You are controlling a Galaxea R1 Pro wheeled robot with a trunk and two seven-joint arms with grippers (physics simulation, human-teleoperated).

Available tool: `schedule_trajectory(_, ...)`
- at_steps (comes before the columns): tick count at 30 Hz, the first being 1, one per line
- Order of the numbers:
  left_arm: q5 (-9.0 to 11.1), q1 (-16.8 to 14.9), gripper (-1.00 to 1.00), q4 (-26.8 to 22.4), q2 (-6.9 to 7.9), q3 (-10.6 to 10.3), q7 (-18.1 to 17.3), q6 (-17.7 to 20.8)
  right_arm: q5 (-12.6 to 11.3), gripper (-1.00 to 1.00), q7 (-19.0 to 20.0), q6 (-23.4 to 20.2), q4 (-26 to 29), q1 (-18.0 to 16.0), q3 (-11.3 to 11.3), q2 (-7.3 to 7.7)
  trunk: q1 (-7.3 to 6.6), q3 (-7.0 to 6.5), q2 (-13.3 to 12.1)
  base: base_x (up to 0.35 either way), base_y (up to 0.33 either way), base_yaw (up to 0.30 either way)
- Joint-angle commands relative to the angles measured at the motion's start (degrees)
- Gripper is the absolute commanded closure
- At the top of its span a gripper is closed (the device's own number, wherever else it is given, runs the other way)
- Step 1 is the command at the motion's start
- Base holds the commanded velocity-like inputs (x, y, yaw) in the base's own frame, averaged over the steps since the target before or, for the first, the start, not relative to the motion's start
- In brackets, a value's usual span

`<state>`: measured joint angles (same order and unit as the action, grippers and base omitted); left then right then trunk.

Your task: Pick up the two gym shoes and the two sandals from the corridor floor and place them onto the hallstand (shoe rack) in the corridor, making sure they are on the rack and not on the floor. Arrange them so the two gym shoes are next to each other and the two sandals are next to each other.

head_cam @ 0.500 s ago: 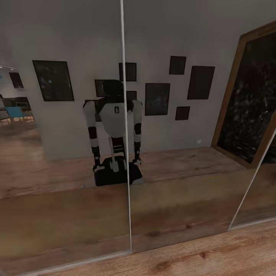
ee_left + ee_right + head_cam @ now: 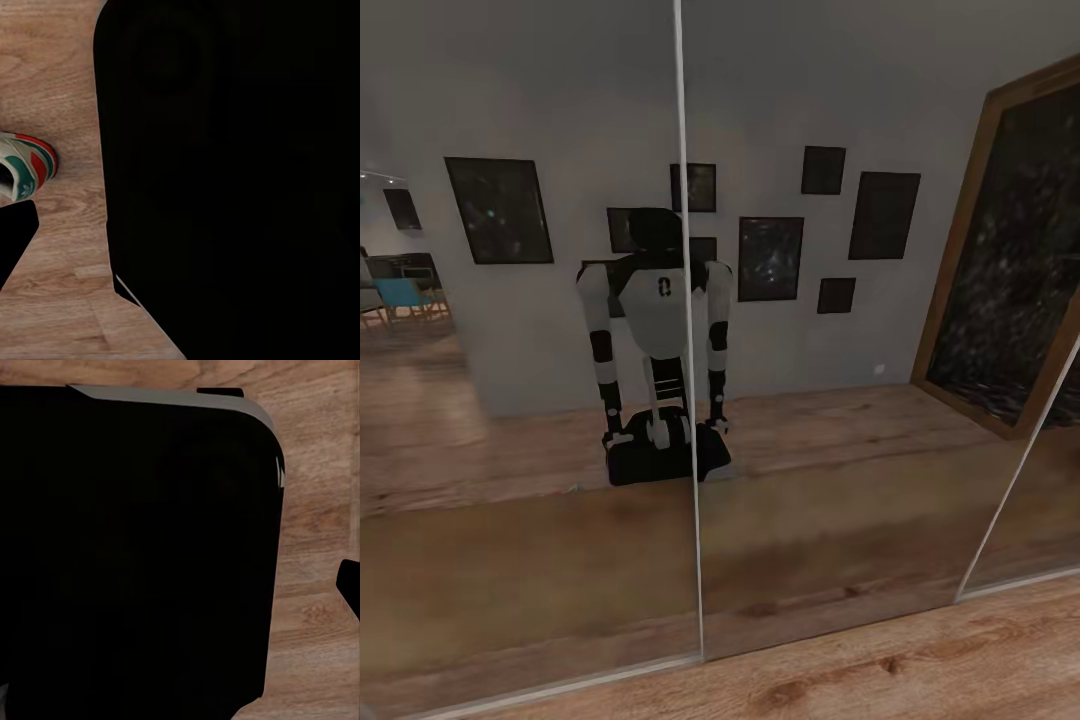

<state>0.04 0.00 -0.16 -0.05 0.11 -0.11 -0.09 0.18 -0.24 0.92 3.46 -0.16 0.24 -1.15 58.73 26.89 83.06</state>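
One gym shoe (image 2: 26,165), white with green and red at the heel, lies on the wood-plank corridor floor (image 2: 60,75) beside my black base (image 2: 225,180) in the left wrist view. A dark fingertip (image 2: 11,240) of the left gripper juts in just beside the shoe, apart from it. In the right wrist view another dark fingertip (image 2: 349,589) hangs over bare floor (image 2: 315,532) next to the base (image 2: 135,555). Mirrored doors in the head view reflect my body with both arms hanging straight down. The sandals and the hallstand are out of view.
Tall mirrored sliding doors (image 2: 810,400) stand directly ahead, their bottom rail (image 2: 560,685) close to me. They reflect a grey wall with dark picture frames (image 2: 770,258) and a large wood-framed panel (image 2: 1010,270) at the right. A strip of floor (image 2: 920,680) lies in front.
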Motion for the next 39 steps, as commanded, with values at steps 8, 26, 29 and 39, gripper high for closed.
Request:
schedule_trajectory(8,-0.3,0.0,-1.00,-0.2,0.00,-0.3,0.0,-0.6,0.0,-1.00,0.0,0.1,0.1,0.0,0.0,-0.03,0.00,0.04,0.0,0.000,-0.022,0.000)
schedule_trajectory(26,-0.3,-0.6,-1.00,-2.1,1.16,-0.3,0.9,-4.8,0.1,-1.00,-0.1,3.4,3.6,0.0,-0.1,3.30,0.00,0.04,0.0,0.000,-0.232,0.000)
schedule_trajectory(29,-0.2,-0.8,-1.00,-5.5,2.21,-0.2,0.9,-6.0,0.1,-1.00,-0.1,4.3,8.9,-0.1,-0.1,7.56,0.00,0.04,0.0,0.000,-0.130,0.000)
schedule_trajectory(39,-0.8,-1.9,-1.00,-20.3,3.41,-0.3,0.8,-8.2,0.1,-1.00,-1.9,6.9,24.5,-0.2,-0.3,9.49,0.00,0.04,0.0,0.000,-0.023,0.000)
